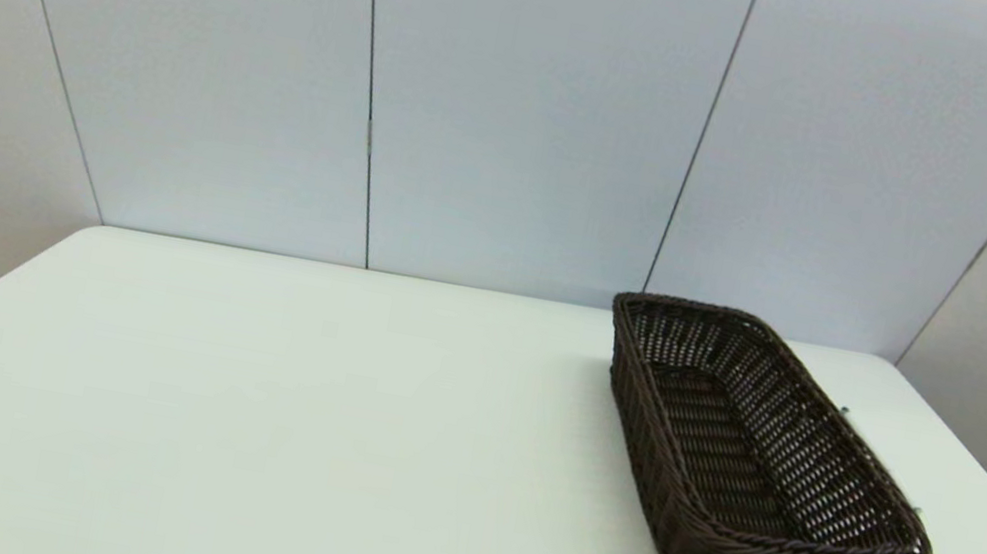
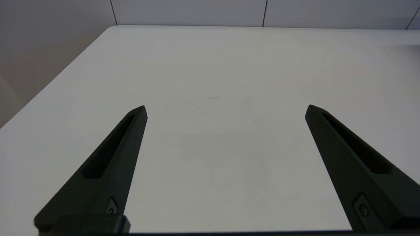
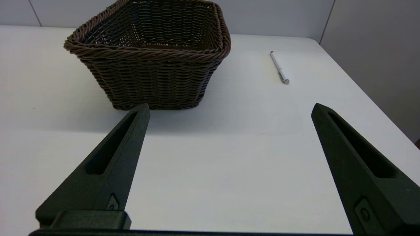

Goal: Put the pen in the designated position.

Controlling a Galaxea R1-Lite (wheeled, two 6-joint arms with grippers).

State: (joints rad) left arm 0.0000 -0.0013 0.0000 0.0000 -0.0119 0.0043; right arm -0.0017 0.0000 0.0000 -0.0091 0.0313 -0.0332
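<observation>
The pen (image 3: 279, 67) is thin and white and lies flat on the white table (image 1: 279, 402), just right of the dark wicker basket (image 1: 660, 454). The right wrist view shows the basket (image 3: 154, 77) straight ahead and the pen off to its side, a short gap between them. My right gripper (image 3: 231, 107) hovers open over bare table, short of both, with nothing between its fingers. My left gripper (image 2: 226, 109) is open over bare table, far from the pen. Neither arm shows in the head view.
The basket stands at the table's right rear and holds nothing that I can see. The table's right edge (image 3: 367, 95) runs close beyond the pen. Grey wall panels (image 1: 535, 102) close off the back.
</observation>
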